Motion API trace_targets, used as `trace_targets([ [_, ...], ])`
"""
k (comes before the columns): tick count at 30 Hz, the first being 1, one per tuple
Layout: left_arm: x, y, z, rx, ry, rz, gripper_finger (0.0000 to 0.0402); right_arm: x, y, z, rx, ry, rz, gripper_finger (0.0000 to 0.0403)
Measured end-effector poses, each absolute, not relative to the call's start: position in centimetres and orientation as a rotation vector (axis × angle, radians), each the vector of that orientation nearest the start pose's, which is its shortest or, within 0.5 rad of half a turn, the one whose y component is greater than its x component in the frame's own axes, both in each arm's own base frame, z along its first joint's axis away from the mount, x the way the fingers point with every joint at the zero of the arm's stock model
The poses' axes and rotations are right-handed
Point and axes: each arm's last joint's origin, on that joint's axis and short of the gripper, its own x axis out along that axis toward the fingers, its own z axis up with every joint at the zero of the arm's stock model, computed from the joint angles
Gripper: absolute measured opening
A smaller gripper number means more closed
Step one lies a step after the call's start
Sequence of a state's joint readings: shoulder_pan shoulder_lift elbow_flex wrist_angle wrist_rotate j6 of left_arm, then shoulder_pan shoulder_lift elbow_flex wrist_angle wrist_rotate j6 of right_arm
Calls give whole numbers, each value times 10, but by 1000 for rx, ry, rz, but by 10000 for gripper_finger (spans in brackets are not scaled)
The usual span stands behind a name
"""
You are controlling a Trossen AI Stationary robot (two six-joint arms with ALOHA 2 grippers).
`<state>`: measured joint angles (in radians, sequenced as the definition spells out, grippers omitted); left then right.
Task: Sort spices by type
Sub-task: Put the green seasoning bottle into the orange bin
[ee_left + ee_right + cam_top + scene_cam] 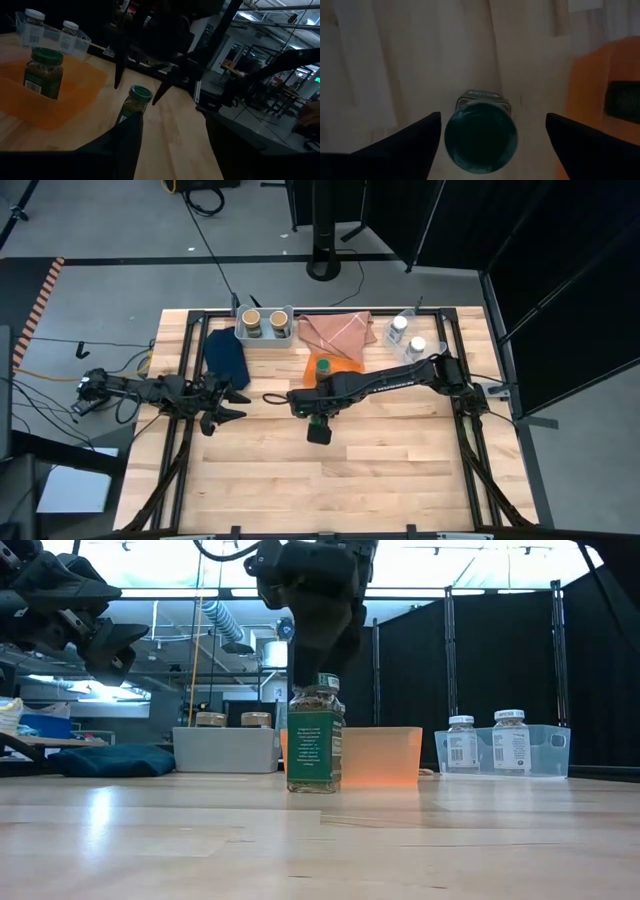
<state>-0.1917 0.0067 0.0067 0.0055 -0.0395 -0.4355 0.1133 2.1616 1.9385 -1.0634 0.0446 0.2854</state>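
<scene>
Two tan-capped jars (264,321) upright in grey bin, two white-capped jars (408,335) upright in clear bin, one green-capped jar (324,366) upright in orange tray, second green-capped jar (315,734) upright on bare wood just beside tray.

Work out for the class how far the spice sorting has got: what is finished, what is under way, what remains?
Done: two tan-capped jars share the grey bin, two white-capped jars share the clear bin, and one green-capped jar stands in the orange tray. Under way: the right claw, open, hangs above the second green-capped jar on the table. Left: placing it in the tray.
</scene>
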Motion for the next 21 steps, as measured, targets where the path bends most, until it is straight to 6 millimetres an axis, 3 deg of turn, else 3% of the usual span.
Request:
trace_targets([
  [12,96,-17,166,-446,28,-151,224,445,48,229,105,1294,-132,333],
  [21,96,-17,166,-450,28,-151,224,443,45,228,88,1313,-161,230],
])
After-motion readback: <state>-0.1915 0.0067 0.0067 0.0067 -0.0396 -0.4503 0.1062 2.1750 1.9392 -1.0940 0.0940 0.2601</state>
